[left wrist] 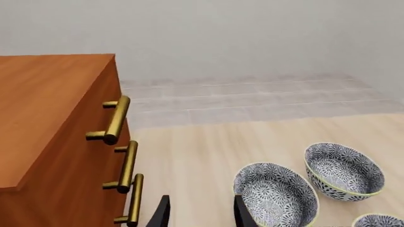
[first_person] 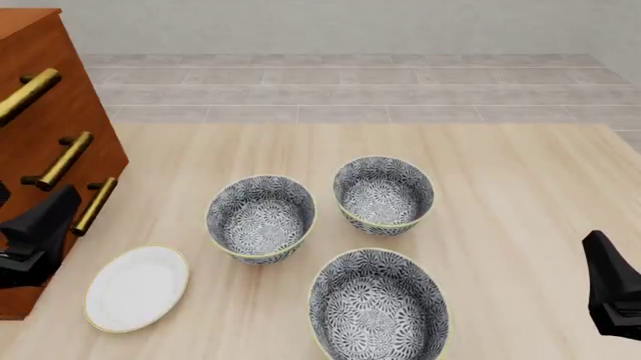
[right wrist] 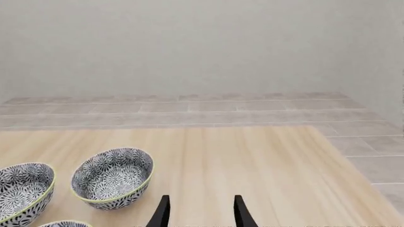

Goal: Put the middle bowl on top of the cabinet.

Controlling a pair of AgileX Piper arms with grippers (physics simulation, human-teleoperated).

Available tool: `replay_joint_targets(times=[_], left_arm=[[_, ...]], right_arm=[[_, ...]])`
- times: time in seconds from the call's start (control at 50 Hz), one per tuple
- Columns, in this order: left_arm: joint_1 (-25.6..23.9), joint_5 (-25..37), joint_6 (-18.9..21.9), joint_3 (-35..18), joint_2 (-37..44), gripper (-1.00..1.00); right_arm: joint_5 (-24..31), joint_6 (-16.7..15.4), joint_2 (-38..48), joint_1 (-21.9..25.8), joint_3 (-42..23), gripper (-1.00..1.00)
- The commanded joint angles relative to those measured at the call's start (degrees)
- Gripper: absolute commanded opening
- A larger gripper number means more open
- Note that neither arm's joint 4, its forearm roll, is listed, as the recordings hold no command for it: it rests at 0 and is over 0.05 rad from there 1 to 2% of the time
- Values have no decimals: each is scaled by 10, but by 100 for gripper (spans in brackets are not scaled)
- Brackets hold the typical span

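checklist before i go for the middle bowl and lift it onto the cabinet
1. left gripper jaws open, empty: ok
2. right gripper jaws open, empty: ok
3. left bowl, far bowl, near bowl upright, not stacked: ok
4. Which one counts as middle: cannot tell, they form a triangle
5. cabinet top bare where visible: ok
6. plate apart from the bowls: ok
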Motion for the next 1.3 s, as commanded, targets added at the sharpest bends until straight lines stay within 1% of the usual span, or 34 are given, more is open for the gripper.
replay_joint_targets(times=[0.02,0.06,0.16,0.18,0.26,0.4,0.42,0.44,0.46,0.54,0.58,0.6,0.64,0.7,0.74,0.76,0.8,0.88,0.9,0.92,0.96,1.02,1.08,1.16,1.22,1.24,1.26,1.3], left_arm=[[-32,13,-6,-49,67,100],[-41,6,-11,-55,103,100],[-42,3,-6,-65,123,100],[-42,2,0,-68,130,100],[-45,-2,-1,-82,174,100],[-62,5,-3,-97,198,100],[-71,10,-12,-106,211,100],[-71,10,-12,-106,211,100],[-78,13,-24,-113,226,100],[-96,16,-34,-128,261,100],[-99,17,-40,-132,274,100],[-101,17,-35,-135,283,100],[-101,16,-48,-140,313,100],[-107,18,-55,-146,329,100],[-118,19,-69,-149,341,100],[-115,19,-68,-151,345,100],[-121,19,-82,-153,359,100],[-120,21,-82,-157,367,100],[-116,19,-75,-159,381,100],[-122,18,-87,-159,391,100],[-123,22,-86,-163,389,100],[-132,26,-103,-171,404,100],[-123,27,-95,-175,410,100],[-135,25,-107,-179,430,100],[-131,24,-106,-184,445,100],[-137,24,-121,-188,458,100],[-137,24,-120,-189,461,100],[-144,22,-134,-191,475,100]], right_arm=[[5,2,-1,0,0,100],[7,2,-2,-1,0,100],[7,2,-3,-2,0,100],[8,1,-3,-1,0,100],[6,-1,-2,-1,0,100],[6,-1,-2,-1,0,100],[6,0,-2,-2,0,100],[6,0,-2,-2,0,100],[6,0,-2,-2,0,100],[2,-1,0,-1,0,100],[1,-1,2,-1,0,100],[0,-2,3,-2,0,100],[-2,-2,4,-1,0,100],[-4,-2,6,-1,0,100],[-5,-2,6,-2,0,100],[-6,-2,8,-1,0,100],[-6,-2,8,-2,0,100],[-8,-3,9,-1,0,100],[-10,-4,11,0,0,100],[-12,-4,13,0,0,100],[-14,-4,16,0,0,100],[-14,-4,15,1,0,100],[-11,-4,13,2,0,100],[-11,-4,13,2,0,100],[-11,-2,13,3,0,100],[-12,-2,14,4,0,100],[-12,-2,14,4,0,100],[-11,-2,13,4,0,100]])
